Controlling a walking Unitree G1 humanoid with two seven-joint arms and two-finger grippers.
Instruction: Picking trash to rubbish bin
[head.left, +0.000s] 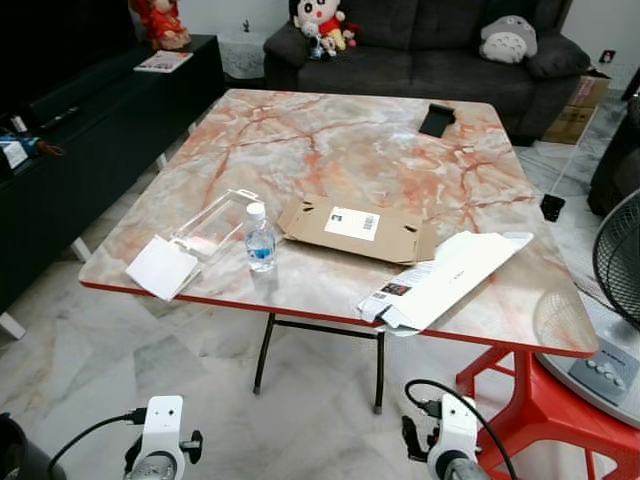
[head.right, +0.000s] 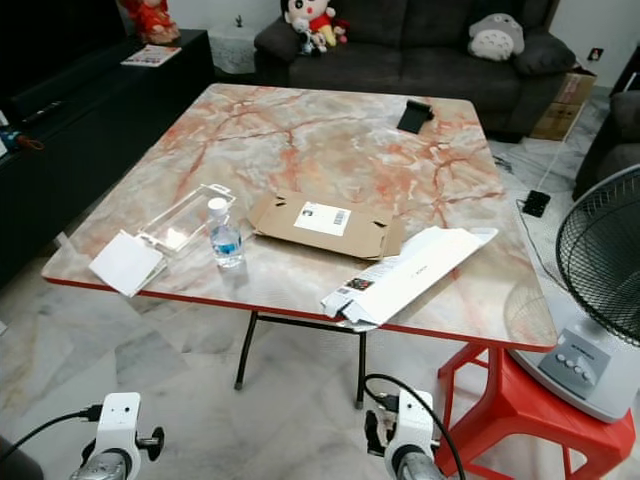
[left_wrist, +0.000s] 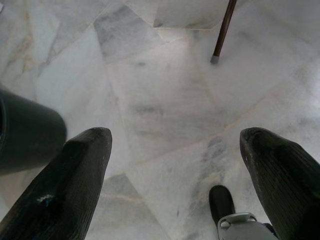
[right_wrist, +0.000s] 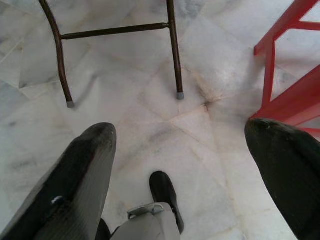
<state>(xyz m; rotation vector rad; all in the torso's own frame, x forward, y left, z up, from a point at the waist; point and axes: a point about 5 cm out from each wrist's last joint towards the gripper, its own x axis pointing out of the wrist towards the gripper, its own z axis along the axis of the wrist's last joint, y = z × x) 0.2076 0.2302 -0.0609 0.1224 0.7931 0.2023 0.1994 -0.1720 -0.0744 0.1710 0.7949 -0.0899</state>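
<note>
Both grippers, left (left_wrist: 175, 165) and right (right_wrist: 180, 165), hang spread above the floor. The bottle (head.left: 259, 238), at the table's (head.left: 330, 140) seven o'clock, looks light and slick; grip mid-body.

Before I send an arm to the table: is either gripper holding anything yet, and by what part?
Nothing is held. The left gripper and right gripper both hang open over bare floor. The water bottle stands untouched on the table.
</note>
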